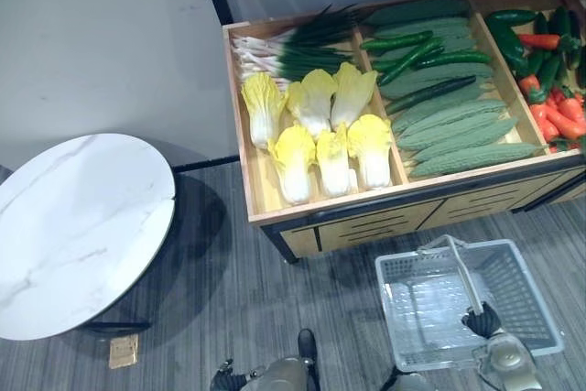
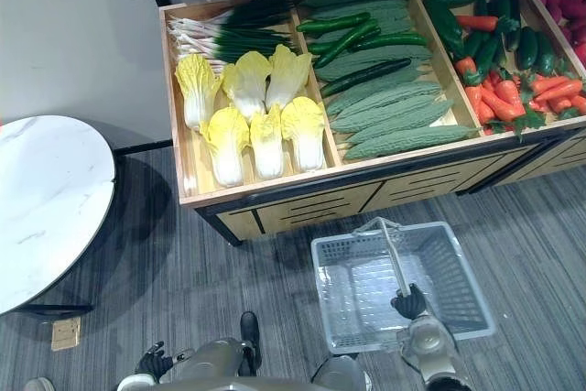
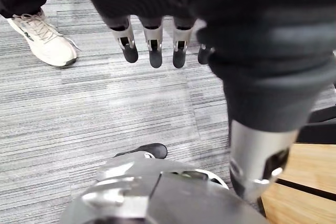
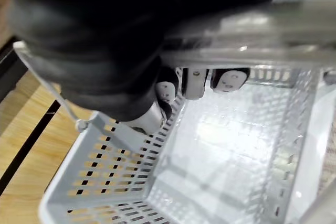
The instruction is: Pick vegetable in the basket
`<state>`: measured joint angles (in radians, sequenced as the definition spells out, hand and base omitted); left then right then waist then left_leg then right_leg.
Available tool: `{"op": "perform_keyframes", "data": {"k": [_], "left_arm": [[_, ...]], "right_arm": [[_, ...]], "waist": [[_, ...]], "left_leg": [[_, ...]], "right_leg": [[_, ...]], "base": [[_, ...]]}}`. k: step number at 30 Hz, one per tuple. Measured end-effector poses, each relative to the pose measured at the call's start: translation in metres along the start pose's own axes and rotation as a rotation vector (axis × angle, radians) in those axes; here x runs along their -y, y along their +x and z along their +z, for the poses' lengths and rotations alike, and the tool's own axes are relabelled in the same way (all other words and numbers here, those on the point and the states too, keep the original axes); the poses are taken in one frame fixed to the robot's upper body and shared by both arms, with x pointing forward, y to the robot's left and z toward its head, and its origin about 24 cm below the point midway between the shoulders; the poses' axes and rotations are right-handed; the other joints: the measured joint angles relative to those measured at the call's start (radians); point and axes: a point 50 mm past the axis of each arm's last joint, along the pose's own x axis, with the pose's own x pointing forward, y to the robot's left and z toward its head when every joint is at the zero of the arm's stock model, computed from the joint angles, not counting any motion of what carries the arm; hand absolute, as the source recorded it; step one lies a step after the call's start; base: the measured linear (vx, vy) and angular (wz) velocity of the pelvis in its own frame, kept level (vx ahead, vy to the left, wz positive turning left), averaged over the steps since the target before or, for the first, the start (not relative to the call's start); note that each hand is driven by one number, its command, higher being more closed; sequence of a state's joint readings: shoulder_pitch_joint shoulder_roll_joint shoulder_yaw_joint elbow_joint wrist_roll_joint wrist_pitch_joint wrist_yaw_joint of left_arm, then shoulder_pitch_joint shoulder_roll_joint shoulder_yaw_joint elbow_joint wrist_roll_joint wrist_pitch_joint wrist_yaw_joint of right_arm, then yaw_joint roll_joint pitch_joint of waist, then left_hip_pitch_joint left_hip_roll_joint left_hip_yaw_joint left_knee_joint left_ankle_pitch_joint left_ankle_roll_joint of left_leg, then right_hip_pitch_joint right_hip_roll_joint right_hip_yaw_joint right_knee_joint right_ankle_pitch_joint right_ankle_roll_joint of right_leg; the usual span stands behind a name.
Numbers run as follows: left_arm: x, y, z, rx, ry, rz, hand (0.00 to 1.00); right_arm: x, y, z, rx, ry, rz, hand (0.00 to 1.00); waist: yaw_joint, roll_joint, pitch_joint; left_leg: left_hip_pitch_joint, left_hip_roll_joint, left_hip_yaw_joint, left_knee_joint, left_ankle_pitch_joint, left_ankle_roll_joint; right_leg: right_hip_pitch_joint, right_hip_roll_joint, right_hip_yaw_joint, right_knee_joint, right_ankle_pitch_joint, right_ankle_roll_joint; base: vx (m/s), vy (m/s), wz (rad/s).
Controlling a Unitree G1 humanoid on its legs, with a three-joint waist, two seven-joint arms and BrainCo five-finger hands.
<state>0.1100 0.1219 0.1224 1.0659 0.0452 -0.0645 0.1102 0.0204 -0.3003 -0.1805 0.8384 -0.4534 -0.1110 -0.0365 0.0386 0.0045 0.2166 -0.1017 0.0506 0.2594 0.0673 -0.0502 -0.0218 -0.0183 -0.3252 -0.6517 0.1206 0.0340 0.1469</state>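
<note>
The right hand [image 2: 409, 303] curls round the handle [image 2: 394, 261] of the empty basket [image 2: 334, 237], the left hand [image 3: 154, 38] hangs straight-fingered; picking appears unstarted, so next the left hand should reach the far napa cabbages [image 2: 265, 139].

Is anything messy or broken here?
Nothing is spilled or broken. The vegetables lie sorted in the stand's compartments, and the right hand holds the empty basket by its handle. The only stray thing is a small tan scrap on the floor beside the round table.
</note>
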Motion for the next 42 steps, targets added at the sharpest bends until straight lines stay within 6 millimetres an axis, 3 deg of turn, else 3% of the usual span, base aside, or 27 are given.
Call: {"op": "perform_keyframes", "data": {"k": [3, 5, 6, 8, 10, 11, 13, 14, 15, 19, 22, 26, 29, 31, 33, 38, 42], "left_arm": [[-0.008, 0.000, -0.004, -0.013, 0.010, 0.015, 0.00], [-0.021, 0.000, -0.003, -0.009, 0.026, 0.046, 0.00], [-0.030, 0.001, 0.001, 0.007, 0.027, 0.067, 0.00], [-0.037, 0.002, 0.005, 0.021, 0.004, 0.091, 0.00], [-0.037, 0.003, 0.011, 0.044, -0.009, 0.097, 0.00], [-0.037, 0.004, 0.016, 0.055, -0.018, 0.098, 0.00], [-0.038, 0.004, 0.019, 0.064, -0.026, 0.102, 0.00], [-0.039, 0.005, 0.023, 0.077, -0.027, 0.104, 0.00], [-0.033, 0.006, 0.027, 0.084, -0.041, 0.094, 0.00], [-0.018, 0.005, 0.020, 0.063, -0.064, 0.063, 0.00], [-0.020, 0.005, 0.022, 0.070, -0.080, 0.072, 0.00], [-0.020, 0.005, 0.033, 0.110, -0.118, 0.087, 0.00], [-0.017, -0.005, 0.071, 0.307, -0.199, 0.122, 0.00], [-0.016, -0.022, 0.106, 0.490, -0.233, 0.145, 0.00], [-0.014, -0.034, 0.128, 0.611, -0.248, 0.152, 0.00], [-0.018, -0.063, 0.172, 0.829, -0.302, 0.186, 0.00], [-0.021, -0.081, 0.195, 0.949, -0.316, 0.217, 0.00]], "right_arm": [[-0.022, 0.002, 0.010, 0.010, 0.025, 0.056, 1.00], [-0.028, 0.005, 0.020, 0.031, 0.058, 0.067, 1.00], [-0.036, 0.003, 0.016, 0.015, 0.067, 0.085, 1.00], [-0.044, 0.000, 0.010, -0.015, 0.072, 0.110, 1.00], [-0.046, 0.000, 0.007, -0.034, 0.074, 0.123, 1.00], [-0.047, 0.000, 0.007, -0.037, 0.085, 0.125, 1.00], [-0.048, 0.000, 0.004, -0.058, 0.111, 0.124, 1.00], [-0.047, 0.000, 0.000, -0.078, 0.140, 0.120, 1.00], [-0.042, 0.000, -0.005, -0.104, 0.165, 0.100, 1.00], [-0.040, 0.000, -0.012, -0.147, 0.199, 0.090, 1.00], [-0.037, -0.003, -0.023, -0.192, 0.251, 0.067, 1.00], [-0.036, -0.010, -0.039, -0.249, 0.293, 0.041, 1.00], [-0.033, -0.015, -0.050, -0.285, 0.328, 0.005, 1.00], [-0.030, -0.017, -0.055, -0.305, 0.355, -0.025, 1.00], [-0.029, -0.019, -0.059, -0.320, 0.375, -0.047, 1.00], [-0.029, -0.021, -0.062, -0.343, 0.423, -0.070, 1.00], [-0.028, -0.020, -0.060, -0.336, 0.423, -0.073, 1.00]], "waist": [[-0.007, -0.015, 0.003], [-0.007, -0.052, 0.008], [-0.006, -0.071, 0.006], [-0.007, -0.081, -0.002], [-0.007, -0.074, 0.002], [-0.006, -0.065, 0.008], [-0.010, -0.070, 0.007], [-0.009, -0.099, 0.005], [-0.009, -0.087, 0.011], [-0.010, -0.034, 0.005], [-0.010, -0.037, 0.006], [-0.009, -0.040, 0.006], [-0.009, -0.037, 0.005], [-0.008, -0.032, 0.005], [-0.008, -0.027, 0.003], [-0.013, -0.022, 0.000], [-0.016, -0.019, -0.001]], "left_leg": [[0.048, 0.004, 0.023, -0.033, -0.008, -0.001], [0.075, -0.002, 0.027, -0.034, -0.018, 0.002], [0.089, -0.002, 0.010, -0.037, -0.019, 0.001], [0.092, 0.004, -0.022, -0.046, -0.008, 0.010], [0.087, 0.033, -0.050, -0.046, -0.003, 0.007], [0.086, 0.053, -0.065, -0.046, 0.001, 0.000], [0.086, 0.058, -0.086, -0.046, 0.007, -0.010], [0.086, 0.035, -0.105, -0.045, 0.011, -0.022], [0.086, 0.040, -0.118, -0.048, 0.009, -0.038], [0.075, 0.101, -0.133, -0.059, 0.032, -0.084], [0.085, 0.119, -0.132, -0.087, 0.038, -0.093], [0.083, 0.109, -0.132, -0.101, 0.039, -0.096], [0.072, 0.090, -0.137, -0.101, 0.042, -0.092], [0.069, 0.075, -0.139, -0.101, 0.045, -0.087], [0.070, 0.069, -0.138, -0.103, 0.047, -0.085], [0.076, 0.067, -0.125, -0.117, 0.050, -0.080], [0.089, 0.068, -0.101, -0.125, 0.049, -0.080]], "right_leg": [[-0.118, -0.075, 0.082, 0.283, -0.007, -0.015], [-0.165, -0.096, 0.178, 0.397, -0.003, -0.035], [-0.169, -0.089, 0.224, 0.423, -0.001, -0.038], [-0.168, -0.071, 0.257, 0.424, -0.004, -0.037], [-0.154, -0.015, 0.286, 0.354, -0.087, -0.051], [-0.150, 0.039, 0.305, 0.276, -0.106, -0.050], [-0.149, 0.087, 0.351, 0.155, -0.093, -0.036], [-0.145, 0.088, 0.371, 0.096, -0.048, -0.018], [-0.128, 0.090, 0.360, 0.086, -0.077, -0.013], [-0.095, 0.166, 0.325, 0.016, -0.069, -0.028], [-0.074, 0.195, 0.317, -0.033, -0.052, -0.047], [-0.058, 0.194, 0.313, -0.088, -0.019, -0.043], [-0.046, 0.183, 0.302, -0.121, 0.003, -0.037], [-0.046, 0.172, 0.301, -0.124, 0.009, -0.031], [-0.046, 0.165, 0.301, -0.124, 0.011, -0.027], [-0.045, 0.168, 0.313, -0.142, 0.024, -0.030], [-0.046, 0.173, 0.335, -0.155, 0.033, -0.034]], "base": [[0.05, 0.082, -0.26], [0.05, 0.032, -0.09], [0.15, -0.037, 0.32], [0.18, -0.063, 0.37], [0.15, -0.110, 0.30], [0.12, -0.156, 0.37], [0.12, -0.201, 0.48], [0.13, -0.257, 0.54], [0.12, -0.253, 0.42], [0.07, -0.190, 0.10], [0.01, -0.085, 0.00], [-0.02, 0.023, 0.04], [-0.03, 0.051, 0.12], [-0.03, 0.033, 0.06], [-0.01, 0.016, 0.01], [-0.01, 0.000, -0.06], [0.01, -0.006, -0.18]]}}
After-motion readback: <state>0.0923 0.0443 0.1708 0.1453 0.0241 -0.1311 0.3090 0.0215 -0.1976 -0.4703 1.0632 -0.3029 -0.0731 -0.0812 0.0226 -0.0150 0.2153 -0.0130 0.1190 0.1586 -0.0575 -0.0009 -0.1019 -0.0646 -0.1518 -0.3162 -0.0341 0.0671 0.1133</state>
